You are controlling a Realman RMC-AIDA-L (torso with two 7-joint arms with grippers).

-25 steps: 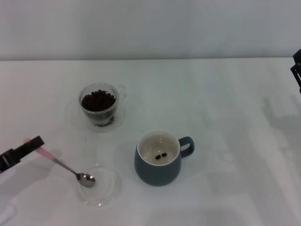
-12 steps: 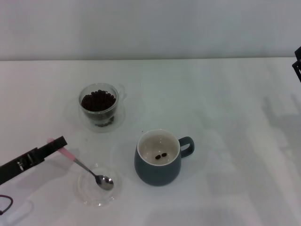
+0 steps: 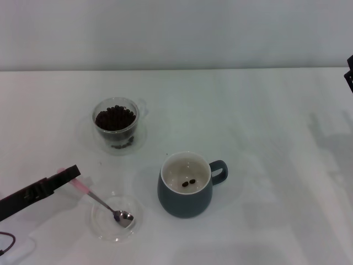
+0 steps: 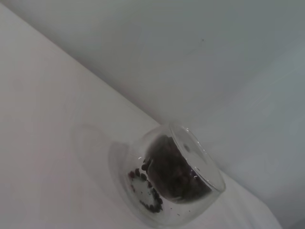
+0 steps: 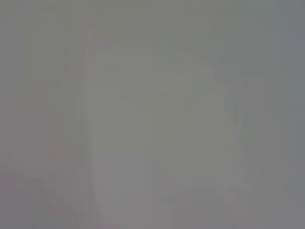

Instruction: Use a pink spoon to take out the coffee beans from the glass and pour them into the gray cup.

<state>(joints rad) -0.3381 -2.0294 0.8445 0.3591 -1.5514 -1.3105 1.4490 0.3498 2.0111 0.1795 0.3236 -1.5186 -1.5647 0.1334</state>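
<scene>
The pink spoon (image 3: pixel 102 202) slants down from my left gripper (image 3: pixel 69 175), which is shut on its pale pink handle at the lower left. Its silver bowl rests inside a flat clear dish (image 3: pixel 105 229) and looks empty. Farther back stands the glass (image 3: pixel 116 122), nearly full of dark coffee beans (image 3: pixel 115 117). The left wrist view shows the same glass (image 4: pixel 190 157) and its beans (image 4: pixel 174 174). The gray cup (image 3: pixel 185 199) sits right of the dish, handle to the right, with two beans (image 3: pixel 188 182) on its cream bottom. Only a dark sliver of my right gripper (image 3: pixel 349 70) shows at the far right edge.
A clear saucer (image 3: pixel 88 137) lies under the glass. The white table (image 3: pixel 265 138) ends at a pale wall behind. One dark crumb (image 3: pixel 167 154) lies between glass and cup. The right wrist view is a plain grey blur.
My left gripper has carried the spoon to the right and slightly down. The spoon's bowl went from the dish's left rim to its middle. The right gripper edged further out of view.
</scene>
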